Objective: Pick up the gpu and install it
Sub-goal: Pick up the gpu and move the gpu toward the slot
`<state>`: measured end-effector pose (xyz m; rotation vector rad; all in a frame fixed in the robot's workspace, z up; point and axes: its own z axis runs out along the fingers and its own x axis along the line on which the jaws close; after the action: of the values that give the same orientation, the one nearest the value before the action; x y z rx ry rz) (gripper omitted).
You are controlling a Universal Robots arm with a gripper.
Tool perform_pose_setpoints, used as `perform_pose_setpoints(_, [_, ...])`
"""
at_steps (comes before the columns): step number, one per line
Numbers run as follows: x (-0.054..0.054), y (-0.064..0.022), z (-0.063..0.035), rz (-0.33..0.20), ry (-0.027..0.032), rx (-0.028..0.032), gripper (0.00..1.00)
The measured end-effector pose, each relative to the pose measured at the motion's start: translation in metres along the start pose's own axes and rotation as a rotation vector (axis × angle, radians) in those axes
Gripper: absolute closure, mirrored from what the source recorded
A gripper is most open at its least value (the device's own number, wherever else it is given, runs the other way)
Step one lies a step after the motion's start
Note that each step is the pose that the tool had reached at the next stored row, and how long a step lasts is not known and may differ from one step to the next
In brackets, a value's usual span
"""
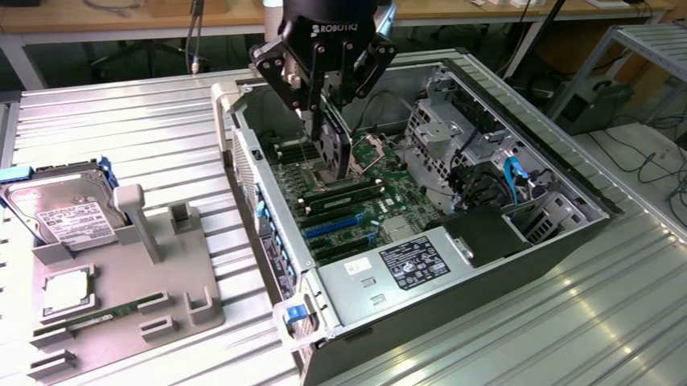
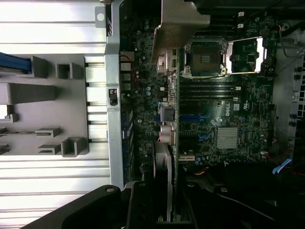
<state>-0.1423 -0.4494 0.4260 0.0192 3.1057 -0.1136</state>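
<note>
- I have the gripper [image 1: 322,111] clenched on the gpu [image 1: 335,151]. The card hangs on edge inside the open computer case [image 1: 241,153], above the motherboard [image 1: 371,205] and toward the case's far end.
- In the wrist view I look down along the card's thin edge, with the fingers [image 2: 143,205] pinching it from either side. It sits in no slot that I can make out.
- My read on handling: the card is light and stiff, but fragile. It is a board with a dark cooler and a contact edge that won't forgive a scrape.
- A pinch across the board near the cooler block seems the sound hold to me. The narrow bracket looks slick and off-balance.
- Under the card are the blue expansion slots [image 1: 333,227], seated memory sticks [image 1: 349,190] and the open processor socket [image 2: 205,57].
- Crowding me inside the case are the drive cage [image 1: 446,133] along the far side wall and a blue cable [image 1: 513,173] near it. The power supply [image 1: 413,261] sits at the near end.
- On the grey fixture tray [image 1: 204,310] beside the case sit the hard drive [image 1: 67,215], a loose memory stick [image 1: 108,312] and a processor [image 1: 67,291]. All are well apart from the card and not in my way.
</note>
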Motion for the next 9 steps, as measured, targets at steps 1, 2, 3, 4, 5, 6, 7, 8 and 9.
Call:
perform_pose_setpoints(1, [-0.0006,0.0,0.0001,0.0,0.0,0.0,0.73])
perform_pose_setpoints(2, [-0.0012,0.0,0.0001,0.0,0.0,0.0001,0.73])
perform_pose_setpoints(3, [-0.0017,0.0,0.0002,0.0,-0.0001,0.0,0.73])
perform_pose_setpoints(4, [-0.0023,0.0,0.0003,0.0,-0.0001,-0.0001,0.73])
perform_pose_setpoints(5, [-0.0029,0.0001,0.0004,0.0,-0.0001,-0.0001,0.73])
perform_pose_setpoints(6, [-0.0036,0.0001,0.0005,0.0,-0.0001,0.0,0.73])
perform_pose_setpoints(7, [-0.0045,0.0001,0.0006,0.0,-0.0001,-0.0001,0.73])
perform_pose_setpoints(8, [-0.005,0.0001,0.0008,0.0,-0.0003,-0.0001,0.73])
perform_pose_setpoints(9, [-0.0055,0.0001,0.001,0.0,-0.0009,-0.0002,0.73])
